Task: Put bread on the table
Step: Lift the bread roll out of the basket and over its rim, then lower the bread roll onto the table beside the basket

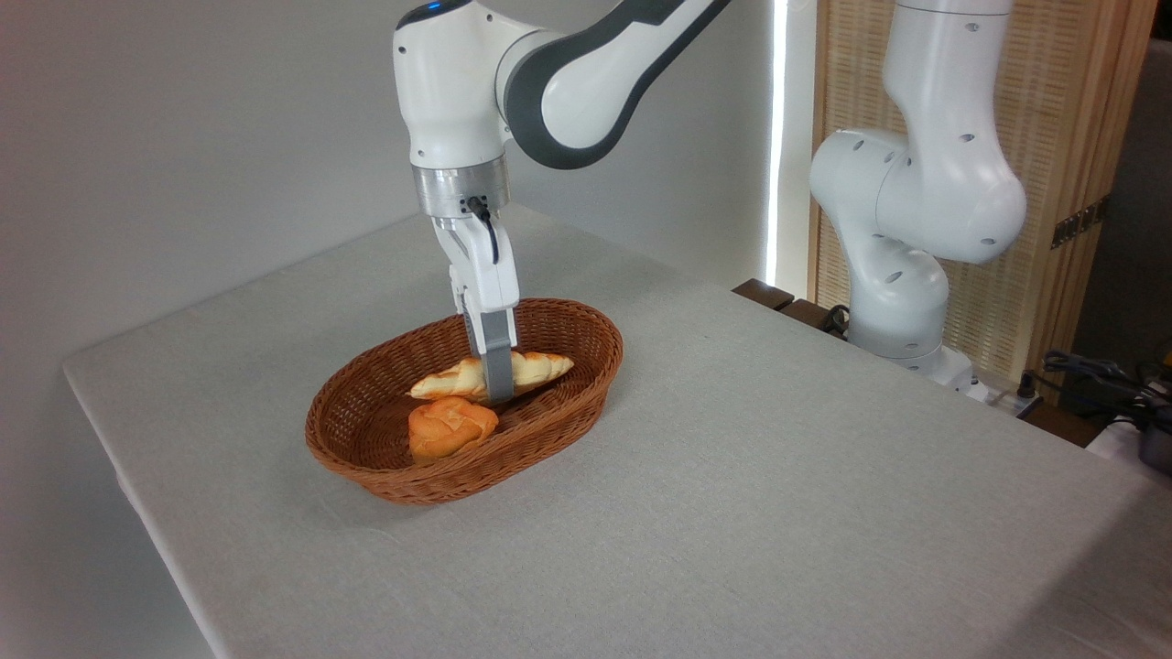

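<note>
Because the pincer is set down across the middle of the bread, which lies in the basket just behind the bun, the grip is hard to judge: only one finger is seen in front of the loaf, so whether it is clamped cannot be told. If the hold is shallow, the glossy loaf could be dropped; a tapered end might be caught on the rim and the basket dragged across the worktop.
</note>
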`<state>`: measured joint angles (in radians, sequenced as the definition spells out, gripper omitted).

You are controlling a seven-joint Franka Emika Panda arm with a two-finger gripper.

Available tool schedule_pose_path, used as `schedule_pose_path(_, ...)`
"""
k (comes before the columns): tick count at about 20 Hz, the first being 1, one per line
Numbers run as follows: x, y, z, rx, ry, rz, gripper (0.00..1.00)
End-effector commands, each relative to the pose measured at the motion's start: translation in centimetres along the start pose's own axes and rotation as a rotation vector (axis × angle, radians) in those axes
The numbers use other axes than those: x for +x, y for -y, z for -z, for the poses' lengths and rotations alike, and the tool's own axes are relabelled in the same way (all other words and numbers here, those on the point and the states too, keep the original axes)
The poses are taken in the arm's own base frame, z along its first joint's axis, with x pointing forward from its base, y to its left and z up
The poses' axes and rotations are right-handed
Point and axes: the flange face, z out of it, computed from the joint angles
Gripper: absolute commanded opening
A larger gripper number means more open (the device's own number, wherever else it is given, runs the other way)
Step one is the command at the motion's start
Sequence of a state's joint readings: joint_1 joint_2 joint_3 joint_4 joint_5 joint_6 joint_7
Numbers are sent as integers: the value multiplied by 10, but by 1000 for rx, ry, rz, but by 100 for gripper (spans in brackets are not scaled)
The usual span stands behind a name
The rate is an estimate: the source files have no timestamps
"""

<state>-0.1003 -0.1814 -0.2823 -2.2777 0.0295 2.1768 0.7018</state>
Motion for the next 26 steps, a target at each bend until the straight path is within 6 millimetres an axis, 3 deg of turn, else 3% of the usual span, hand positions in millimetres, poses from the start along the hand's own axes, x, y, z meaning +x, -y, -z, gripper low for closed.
schedule_pose_path(1,0,19,28,-11,16,29,36)
schedule_pose_path(6,-20,61,78,-141,125,96,36)
schedule_pose_path(9,-44,89,91,-136,108,127,36)
schedule_pose_path(13,-70,134,77,-87,58,136,36)
schedule_pose_path(16,-76,161,45,-54,52,123,36)
schedule_pose_path(21,-83,182,24,2,59,116,36)
schedule_pose_path(23,-79,185,8,-2,60,111,43)
schedule_pose_path(24,-75,188,3,15,47,109,53)
schedule_pose_path(26,-72,194,-3,57,18,96,57)
